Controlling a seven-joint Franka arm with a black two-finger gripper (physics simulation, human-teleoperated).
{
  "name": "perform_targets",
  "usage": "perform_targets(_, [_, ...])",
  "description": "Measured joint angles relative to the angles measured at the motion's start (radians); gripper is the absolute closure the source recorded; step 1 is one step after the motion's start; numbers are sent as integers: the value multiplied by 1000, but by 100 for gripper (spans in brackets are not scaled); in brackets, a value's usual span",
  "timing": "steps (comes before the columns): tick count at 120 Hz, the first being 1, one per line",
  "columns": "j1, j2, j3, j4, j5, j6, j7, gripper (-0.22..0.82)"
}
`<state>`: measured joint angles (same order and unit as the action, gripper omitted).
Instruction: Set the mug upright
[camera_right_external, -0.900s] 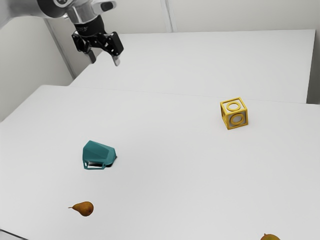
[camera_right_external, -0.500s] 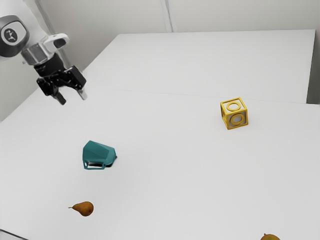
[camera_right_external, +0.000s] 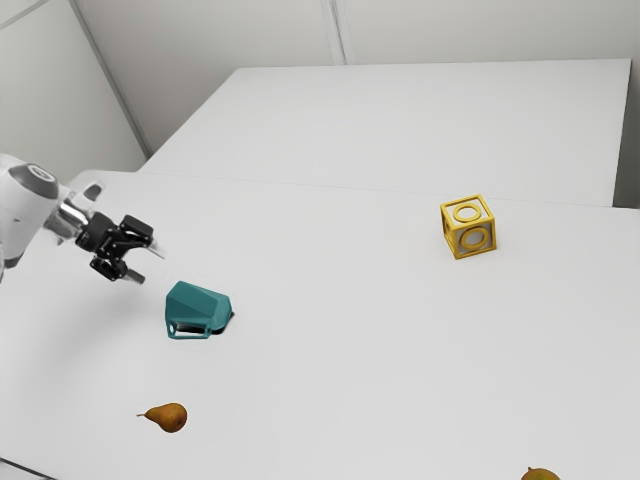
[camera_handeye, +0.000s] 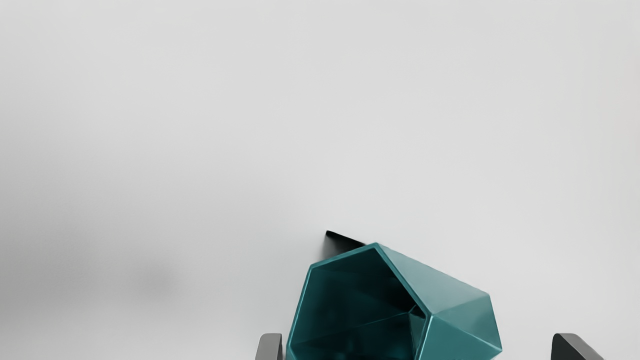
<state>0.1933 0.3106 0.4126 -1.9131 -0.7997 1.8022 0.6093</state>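
Note:
My gripper (camera_right_external: 148, 264) is low over the table at the exterior view's left, tilted toward the mug, with its two fingers spread apart. The teal faceted mug (camera_right_external: 197, 305) lies on its side a short way from the fingertips, toward the exterior view's right, its handle on the side nearer the pear. In the wrist view the gripper (camera_handeye: 417, 347) stands open, and the mug (camera_handeye: 460, 320) appears between the fingertips with its hollow mouth facing the camera. Neither finger is seen gripping it.
A brown pear (camera_right_external: 168, 417) lies nearer the exterior camera than the mug. A yellow-framed block (camera_right_external: 468, 227) sits well off to the exterior view's right. Another pear (camera_right_external: 540, 474) is cut by the bottom edge. All rest on the white table (camera_right_external: 330, 390).
My arm has swung down and toward the exterior view's left, bringing the gripper from high above the table to low beside the mug. The mug, block and pears have stayed put.

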Motion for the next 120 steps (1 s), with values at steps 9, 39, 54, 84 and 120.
perform_targets(9, [-2,20,2,0,-86,-11,109,2])
perform_targets(39, [-10,8,41,-106,-303,-87,410,2])
perform_targets(54, [-12,2,47,-128,-305,-93,511,2])
perform_targets(84, [-13,8,47,-121,-217,-101,531,2])
perform_targets(120, [-59,10,46,-130,-190,-117,456,2])
